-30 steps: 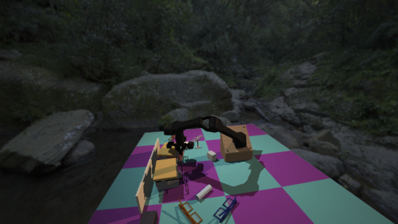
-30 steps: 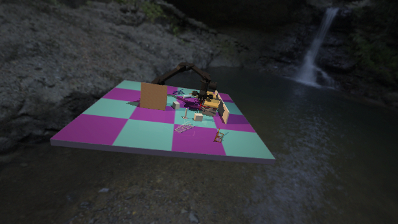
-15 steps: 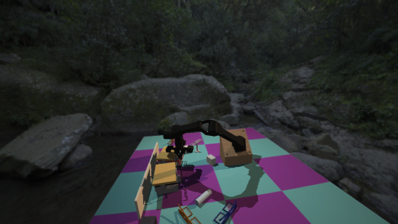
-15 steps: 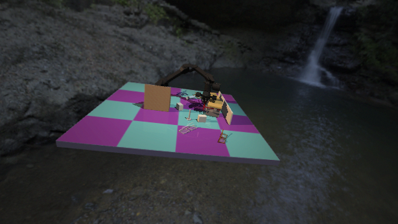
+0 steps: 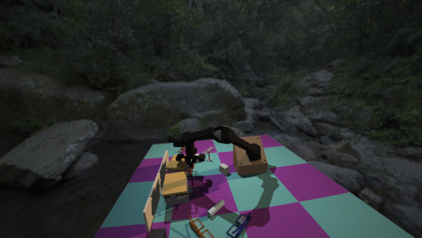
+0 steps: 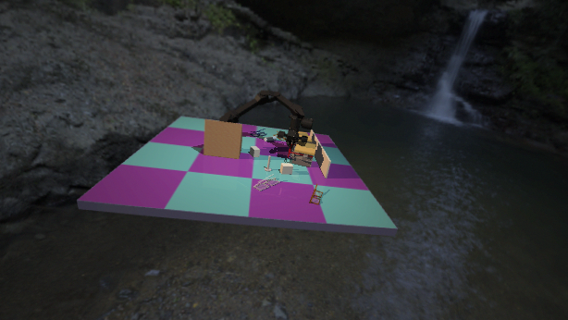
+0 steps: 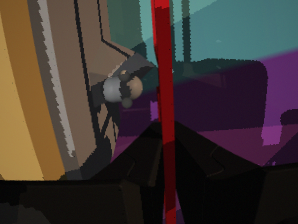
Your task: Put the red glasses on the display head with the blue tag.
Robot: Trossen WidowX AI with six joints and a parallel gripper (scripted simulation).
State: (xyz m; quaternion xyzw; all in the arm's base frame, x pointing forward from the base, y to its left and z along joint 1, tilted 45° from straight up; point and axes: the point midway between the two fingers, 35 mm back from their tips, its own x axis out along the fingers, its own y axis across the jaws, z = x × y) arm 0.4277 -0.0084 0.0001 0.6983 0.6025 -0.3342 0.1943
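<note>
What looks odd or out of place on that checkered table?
No spill or damage stands out. The strangest sight is the red glasses: the gripper has them in midair beside the yellow-topped blocks, whereas the orange pair lies on the table.

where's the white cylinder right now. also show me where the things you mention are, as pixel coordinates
In the top view, the white cylinder (image 5: pixel 216 208) lies low on the checkered table, just above and between the orange glasses (image 5: pixel 196 225) and the blue glasses (image 5: pixel 238 225).

Extends the arm (image 5: pixel 201 135) (image 6: pixel 245 108) in a raised arch toward 9 o'clock in the top view; points the gripper (image 5: pixel 191 168) (image 6: pixel 290 146) (image 7: pixel 164 131) toward 6 o'clock, clamped nearly shut.
</note>
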